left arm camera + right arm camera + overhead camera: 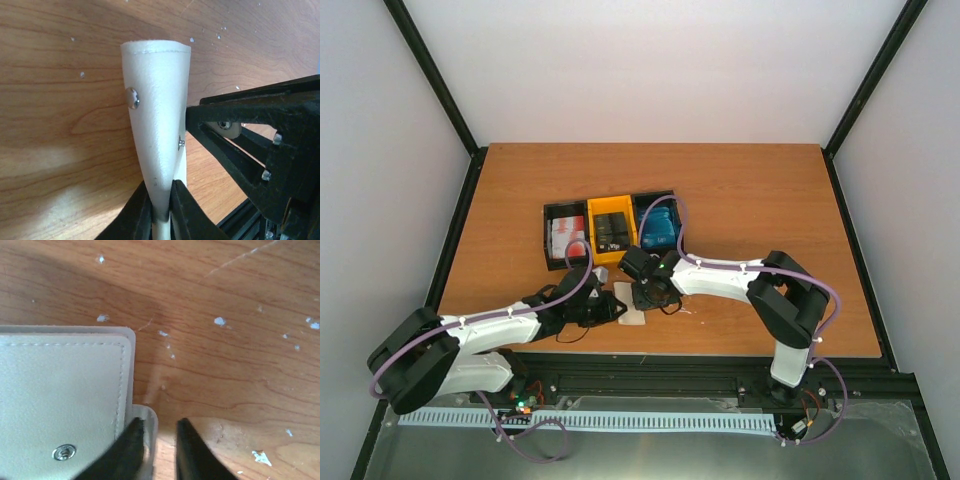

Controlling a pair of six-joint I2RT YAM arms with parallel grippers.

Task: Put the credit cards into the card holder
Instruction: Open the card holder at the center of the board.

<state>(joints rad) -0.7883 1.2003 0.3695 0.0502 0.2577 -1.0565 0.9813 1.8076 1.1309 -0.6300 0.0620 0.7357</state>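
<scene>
Left wrist view: the left gripper (160,186) pinches the card holder (157,100). The right gripper (157,426) has its fingers a little apart around the holder's edge. Next, squeeze and pull it open.

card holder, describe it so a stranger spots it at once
On the wooden table, find the black-and-yellow tray. Just nearer the front edge sits the card holder: the only pale cream thing, soft, with a metal snap.

Lab test cell, my wooden table (750,190), white panels (650,70) and black posts (431,75) around it, mounting rail (660,372) at its near edge
</scene>
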